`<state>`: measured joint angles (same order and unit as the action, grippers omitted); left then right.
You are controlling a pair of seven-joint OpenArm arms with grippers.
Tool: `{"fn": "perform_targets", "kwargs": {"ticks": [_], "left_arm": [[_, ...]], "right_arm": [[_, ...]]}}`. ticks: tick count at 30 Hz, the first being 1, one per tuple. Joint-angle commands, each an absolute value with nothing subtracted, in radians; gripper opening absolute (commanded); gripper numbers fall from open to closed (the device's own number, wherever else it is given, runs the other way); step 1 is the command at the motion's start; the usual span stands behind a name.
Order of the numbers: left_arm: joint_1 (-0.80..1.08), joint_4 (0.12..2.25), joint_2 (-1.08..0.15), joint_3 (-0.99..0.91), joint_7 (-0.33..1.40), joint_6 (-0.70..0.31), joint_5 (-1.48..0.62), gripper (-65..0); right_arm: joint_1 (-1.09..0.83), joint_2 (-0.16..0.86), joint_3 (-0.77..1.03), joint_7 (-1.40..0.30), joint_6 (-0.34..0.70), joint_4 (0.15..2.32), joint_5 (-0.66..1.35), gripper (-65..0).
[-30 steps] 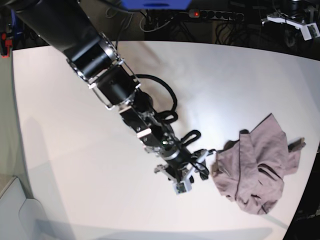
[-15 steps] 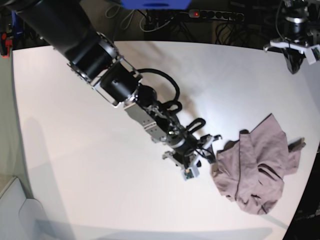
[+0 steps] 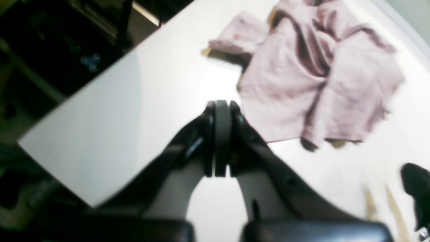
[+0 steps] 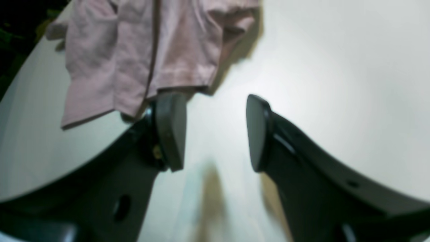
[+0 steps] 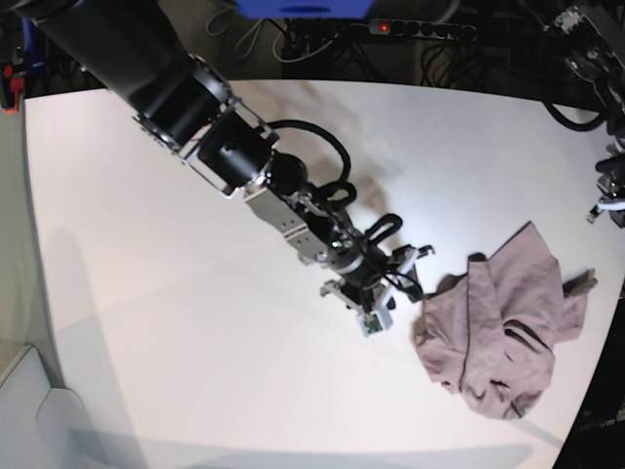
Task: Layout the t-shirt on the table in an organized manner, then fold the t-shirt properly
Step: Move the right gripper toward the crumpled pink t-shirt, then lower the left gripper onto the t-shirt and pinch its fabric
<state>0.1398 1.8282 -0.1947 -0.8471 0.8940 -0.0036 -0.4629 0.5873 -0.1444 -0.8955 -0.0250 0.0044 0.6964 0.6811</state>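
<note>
T-shirt: we see the mauve t-shirt [image 5: 503,337] lying crumpled in a heap on the white table [image 5: 146,293], near the table's edge on the right of the base view; a sleeve or hem corner [image 5: 578,284] pokes out toward that edge.
Folds: we count several deep creases running through the cloth [image 3: 315,67]; the collar is not clear to us in any view.
Right gripper: in the right wrist view our right gripper [image 4: 215,132] has its jaws spread apart with nothing between them but bare table; one fingertip [image 4: 169,129] sits right at the shirt's hem [image 4: 174,87], though we cannot tell whether it touches.
Right arm: in the base view it reaches diagonally across the middle of the table, its black cable loop [image 5: 317,171] arching beside it, and it covers part of the tabletop.
Left gripper: our left gripper [image 3: 220,137] is clenched, pads pressed flat together with nothing held, raised above the table with the shirt ahead of it, apart.
Left arm: in the base view only a part of it [image 5: 610,186] shows at the right edge.
Surroundings: a power strip with a red light [image 5: 420,28] lies behind the table's far edge, among dark cables.
</note>
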Motion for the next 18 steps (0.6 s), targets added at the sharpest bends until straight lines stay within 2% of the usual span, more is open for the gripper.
{"fn": "perform_targets", "kwargs": {"ticks": [1,3,4,7,9,10,12,18], "left_arm": [[0.117,1.813,-0.223,-0.849,0.877,-0.004,-0.469,-62.3],[0.09,1.741,-0.225,-0.849,0.872,-0.004,-0.469,-55.0],[0.076,1.705,-0.225,-0.849,0.872,-0.004,-0.469,-49.4],[0.044,1.618,-0.231,-0.848,0.871,-0.005,-0.469,-26.4],[0.025,1.584,-0.259,-0.805,0.869,-0.005,-0.469,-15.3],[0.018,1.572,-0.275,-0.768,0.868,-0.005,-0.469,-11.9],[0.002,1.547,-0.308,-0.691,0.84,-0.005,-0.472,-10.1],[-0.05,1.406,-0.325,-0.559,0.685,-0.005,-0.469,-10.2]], "right_arm": [[0.621,-0.157,-0.894,0.002,0.005,0.717,0.691,-35.4],[0.621,-0.157,-0.892,0.004,0.005,0.717,0.691,-35.4],[0.622,-0.157,-0.889,0.004,0.005,0.717,0.691,-35.4],[0.622,-0.157,-0.889,0.004,0.005,0.716,0.691,-35.4],[0.621,-0.157,-0.888,0.004,0.005,0.716,0.691,-35.4],[0.621,-0.157,-0.888,0.004,0.005,0.716,0.691,-35.4],[0.621,-0.157,-0.888,0.004,0.004,0.716,0.691,-35.4],[0.613,-0.137,-0.886,-0.002,0.002,0.719,0.691,-35.5]]}}
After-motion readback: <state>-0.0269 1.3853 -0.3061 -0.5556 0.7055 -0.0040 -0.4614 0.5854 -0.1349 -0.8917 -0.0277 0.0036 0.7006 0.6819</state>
